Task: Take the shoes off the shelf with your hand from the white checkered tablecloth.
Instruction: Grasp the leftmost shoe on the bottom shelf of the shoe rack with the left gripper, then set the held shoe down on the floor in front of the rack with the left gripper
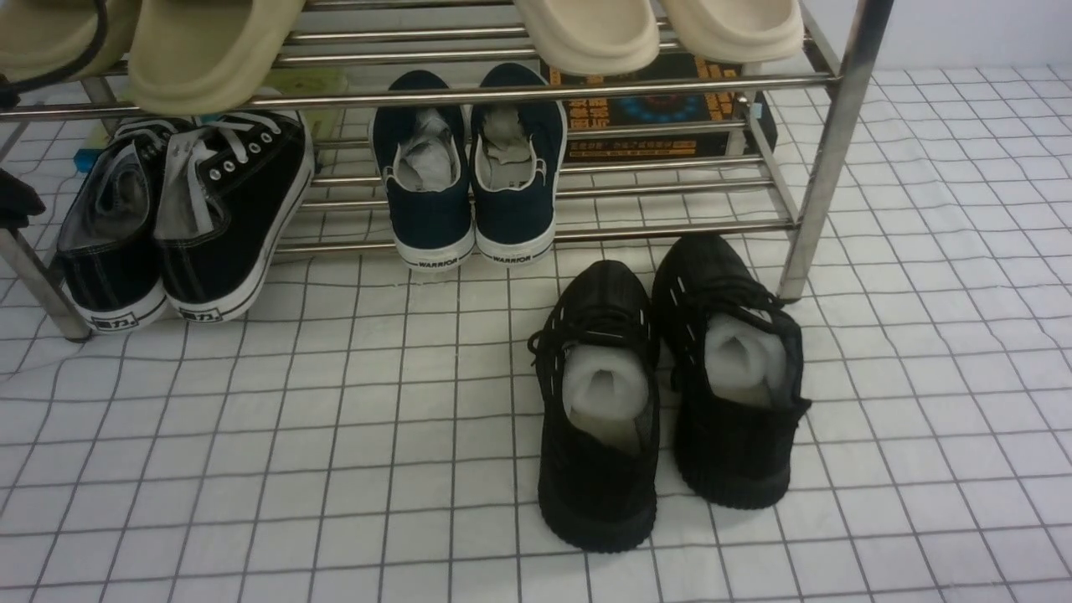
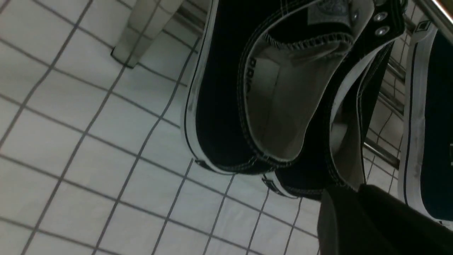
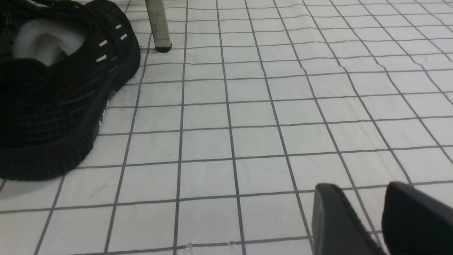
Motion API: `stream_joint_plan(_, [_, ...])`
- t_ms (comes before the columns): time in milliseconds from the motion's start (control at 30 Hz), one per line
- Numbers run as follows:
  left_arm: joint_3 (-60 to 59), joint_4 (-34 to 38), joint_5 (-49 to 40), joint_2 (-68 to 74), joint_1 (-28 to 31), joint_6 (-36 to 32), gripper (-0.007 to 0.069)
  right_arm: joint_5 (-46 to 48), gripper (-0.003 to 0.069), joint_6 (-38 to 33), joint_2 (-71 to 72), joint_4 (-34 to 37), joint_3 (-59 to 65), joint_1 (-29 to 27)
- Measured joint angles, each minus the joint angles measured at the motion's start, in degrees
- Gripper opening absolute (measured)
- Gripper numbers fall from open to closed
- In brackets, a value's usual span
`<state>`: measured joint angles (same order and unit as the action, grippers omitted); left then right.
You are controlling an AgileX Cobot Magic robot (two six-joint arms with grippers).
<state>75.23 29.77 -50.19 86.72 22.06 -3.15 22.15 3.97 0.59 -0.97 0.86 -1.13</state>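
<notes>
The shoes, black canvas with white laces, lie tilted at the left of the shelf. Their toes are over the lowest bars and their heels are down on the white checkered tablecloth. The left wrist view shows their open heels close up. My left gripper is in front of them with its dark fingers close together, and no gap or grip shows. In the front view only a dark bit of it shows, left of the shoes. My right gripper stands open and empty over the tablecloth.
Navy slip-ons sit mid-shelf. All-black knit sneakers stuffed with white paper stand on the cloth near the shelf's right leg. Beige slippers lie on the upper tier, and a dark box stands behind the shelf.
</notes>
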Motion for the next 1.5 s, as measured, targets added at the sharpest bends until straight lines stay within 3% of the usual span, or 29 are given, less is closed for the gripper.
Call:
stream_joint_plan(200, [0.0, 0.0, 3.0, 1.9, 0.0, -2.7, 0.0318, 0.0, 0.0236, 0.0, 0.0, 0.0, 0.0, 0.0])
stream_joint_plan(300, [0.0, 0.0, 3.0, 4.0, 0.0, -4.0, 0.0367, 0.0, 0.0237, 0.0, 0.0, 0.0, 0.0, 0.0])
stream_joint_plan(533, [0.0, 0.7, 8.2, 9.8, 0.0, -6.3, 0.039, 0.0, 0.0237, 0.0, 0.0, 0.0, 0.0, 0.0])
stream_joint_plan(700, [0.0, 5.3, 10.7, 13.6, 0.0, -9.0, 0.039, 0.0, 0.0237, 0.0, 0.0, 0.0, 0.0, 0.0])
stream_joint_plan(833, [0.0, 7.6, 10.9, 15.7, 0.0, -12.0, 0.0357, 0.0, 0.0237, 0.0, 0.0, 0.0, 0.0, 0.0])
stream_joint_plan(967, [0.0, 6.8, 11.2, 16.1, 0.1, -13.6, 0.0174, 0.0, 0.0238, 0.0, 0.0, 0.0, 0.0, 0.0])
stream_joint_plan(1000, [0.0, 5.0, 11.0, 16.0, 0.2, -13.6, 0.0085, 0.0, 0.0239, 0.0, 0.0, 0.0, 0.0, 0.0])
stream_joint_plan(1100, [0.0, 0.2, 9.3, 14.6, 0.3, -12.5, 0.0023, 0.0, 0.0239, 0.0, 0.0, 0.0, 0.0, 0.0])
stream_joint_plan(1267, [-0.1, -10.3, 1.5, 8.5, 0.3, -6.7, 0.0014, 0.0, 0.0239, 0.0, 0.0, 0.0, 0.0, 0.0])
stream_joint_plan(1400, [-0.6, -23.7, -9.5, -2.1, 0.4, 4.6, 0.0013, 0.0, 0.0239, 0.0, 0.0, 0.0, 0.0, 0.0])
stream_joint_plan(1500, [-4.4, -28.6, -12.4, -9.6, 0.4, 12.1, 0.0013, 0.0, 0.0239, 0.0, 0.0, 0.0, 0.0, 0.0])
